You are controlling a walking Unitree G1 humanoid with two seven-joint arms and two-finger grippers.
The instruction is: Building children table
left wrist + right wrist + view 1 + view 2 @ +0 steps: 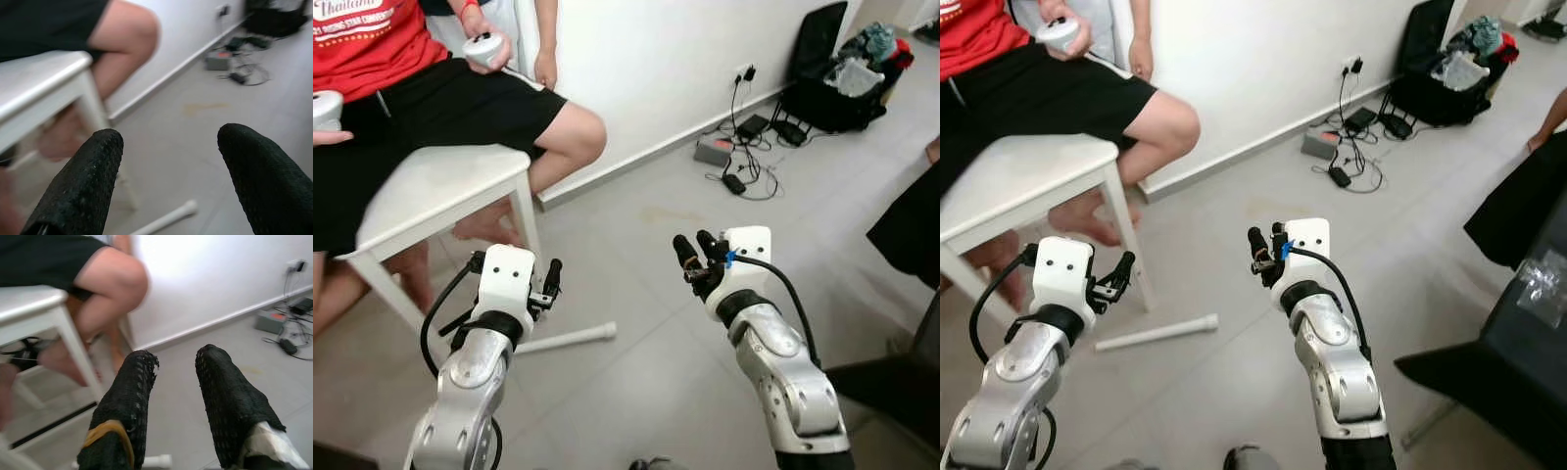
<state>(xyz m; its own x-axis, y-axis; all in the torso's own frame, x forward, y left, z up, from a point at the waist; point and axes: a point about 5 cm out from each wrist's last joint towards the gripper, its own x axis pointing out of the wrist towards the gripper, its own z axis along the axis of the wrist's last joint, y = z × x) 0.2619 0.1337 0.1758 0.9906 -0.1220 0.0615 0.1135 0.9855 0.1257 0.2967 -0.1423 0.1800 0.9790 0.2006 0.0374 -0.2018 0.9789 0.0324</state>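
Observation:
A small white children's table (440, 186) stands at the left with a person sitting on it. One of its legs (527, 220) is fitted at the near corner. A loose white leg (568, 339) lies on the grey floor just beside that corner. My left gripper (551, 279) hovers above the loose leg, next to the fitted leg. In the left wrist view it (168, 142) stands open and empty, with the loose leg (166, 221) below. My right gripper (695, 257) is raised mid-floor to the right, open and empty, its fingers (132, 382) pointing toward the wall.
The seated person holds white controllers (484, 47), bare legs and feet beside the table. A grey box, adapters and cables (734, 157) lie by the wall, with a black bag (832, 88) behind them. Dark furniture (1518, 343) is at the right.

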